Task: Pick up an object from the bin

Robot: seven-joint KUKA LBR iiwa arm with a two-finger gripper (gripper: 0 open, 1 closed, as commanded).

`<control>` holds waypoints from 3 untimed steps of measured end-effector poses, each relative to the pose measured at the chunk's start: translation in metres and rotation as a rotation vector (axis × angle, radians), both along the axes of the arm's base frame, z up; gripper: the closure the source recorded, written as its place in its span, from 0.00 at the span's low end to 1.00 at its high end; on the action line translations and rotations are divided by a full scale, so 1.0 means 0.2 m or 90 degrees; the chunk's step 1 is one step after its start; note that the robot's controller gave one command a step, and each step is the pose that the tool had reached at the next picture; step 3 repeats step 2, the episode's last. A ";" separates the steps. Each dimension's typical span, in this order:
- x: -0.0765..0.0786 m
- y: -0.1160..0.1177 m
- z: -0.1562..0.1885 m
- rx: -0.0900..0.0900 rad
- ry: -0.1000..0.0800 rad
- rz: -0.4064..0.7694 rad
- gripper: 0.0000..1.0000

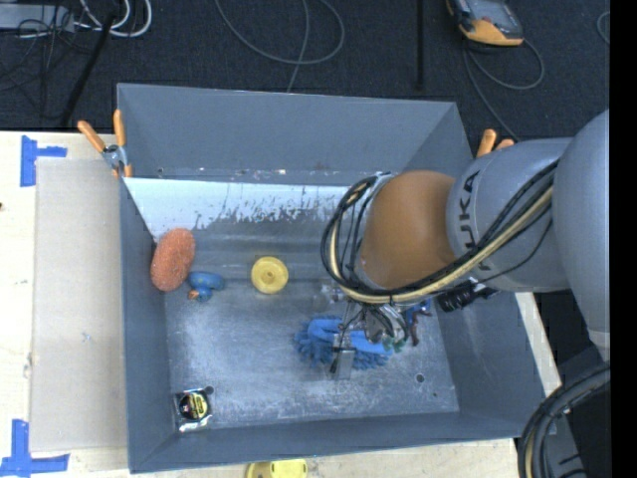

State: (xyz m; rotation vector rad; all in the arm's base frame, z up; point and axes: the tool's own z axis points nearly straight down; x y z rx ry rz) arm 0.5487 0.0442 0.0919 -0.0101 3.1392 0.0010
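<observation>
Standing over the blue spiky toy (317,341), the end effector (341,357) masks its own state; we cannot tell it. We judge the spikes could slip free.

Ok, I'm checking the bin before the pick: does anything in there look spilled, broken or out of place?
Nothing stands out. The orange scrubber, blue piece, yellow disc and tape measure lie loose on the bin floor; the gripper is down at the blue bristly thing. Only whitish scuffs mark the floor.
</observation>
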 end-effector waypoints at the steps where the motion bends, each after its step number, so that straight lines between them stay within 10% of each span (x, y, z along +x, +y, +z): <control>1: 0.03 -0.21 -0.11 0.000 0.002 -0.013 1.00; 3: 0.03 -0.21 -0.11 0.000 0.002 -0.013 1.00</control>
